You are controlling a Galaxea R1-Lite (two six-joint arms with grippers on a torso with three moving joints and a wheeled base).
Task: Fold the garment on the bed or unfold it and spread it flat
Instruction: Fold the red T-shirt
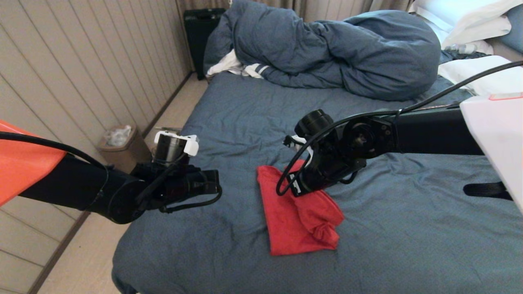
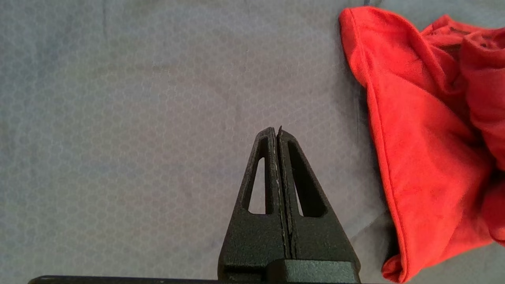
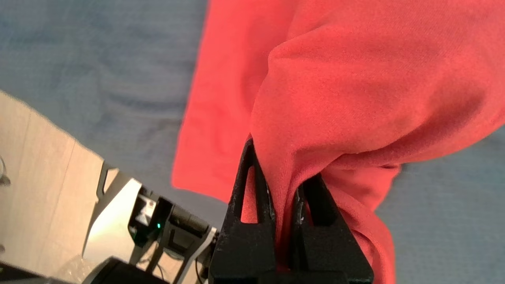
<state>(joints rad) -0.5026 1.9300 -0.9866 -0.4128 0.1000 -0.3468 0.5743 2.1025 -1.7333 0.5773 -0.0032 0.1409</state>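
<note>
Mid-fold or mid-unfold: the right pincer pinches a bunched layer of the red garment, which lies crumpled mid-bed toward its foot edge, while the left pincer, pressed together and empty, hovers just beside the cloth; next, probably, letting the pinched layer go.

Red garment bunched and partly folded, lettering hidden, lying near the bed's six o'clock edge, wrinkled dark blue-grey sheet beneath
</note>
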